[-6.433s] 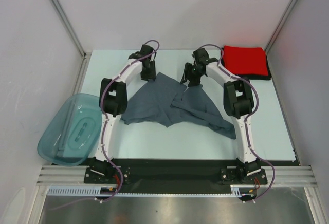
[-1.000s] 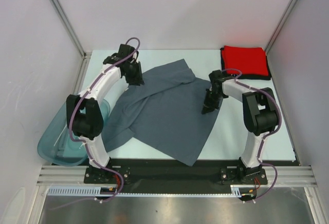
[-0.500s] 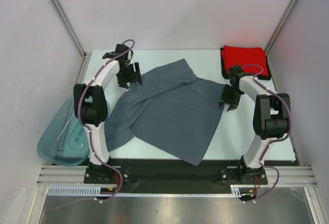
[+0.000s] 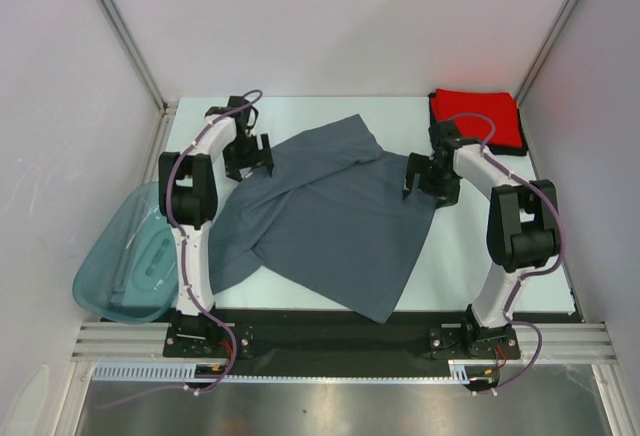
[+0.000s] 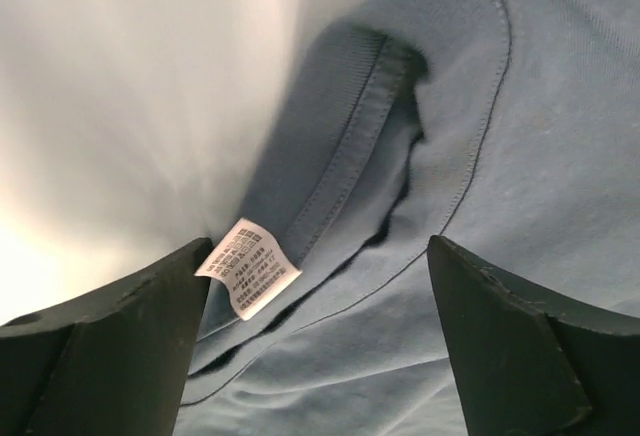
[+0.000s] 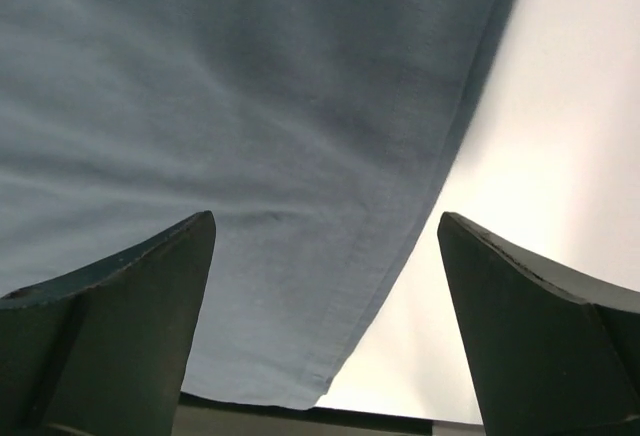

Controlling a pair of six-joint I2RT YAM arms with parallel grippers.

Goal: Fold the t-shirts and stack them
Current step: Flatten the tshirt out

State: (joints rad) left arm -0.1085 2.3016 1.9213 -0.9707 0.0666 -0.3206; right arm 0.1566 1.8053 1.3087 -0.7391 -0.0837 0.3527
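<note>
The slate blue-grey t-shirt (image 4: 320,218) lies spread across the middle of the table. My left gripper (image 4: 248,156) stands open just above its collar at the upper left; in the left wrist view the gripper (image 5: 318,246) has wide jaws over the collar's white label (image 5: 247,266). At the shirt's right edge my right gripper (image 4: 425,178) hangs open too, and in the right wrist view the gripper (image 6: 326,218) straddles the hem (image 6: 395,256) without holding it. A folded red t-shirt (image 4: 478,116) rests on a folded black t-shirt (image 4: 510,149) at the back right.
A translucent teal tub (image 4: 125,261) hangs over the table's left edge beside the left arm. White walls with metal posts close in the back and sides. A black strip runs along the near edge by the arm bases.
Both grippers have opened and let go of the blue-grey shirt, which now lies flat. The right gripper swung out to the right and came back to the hem.
</note>
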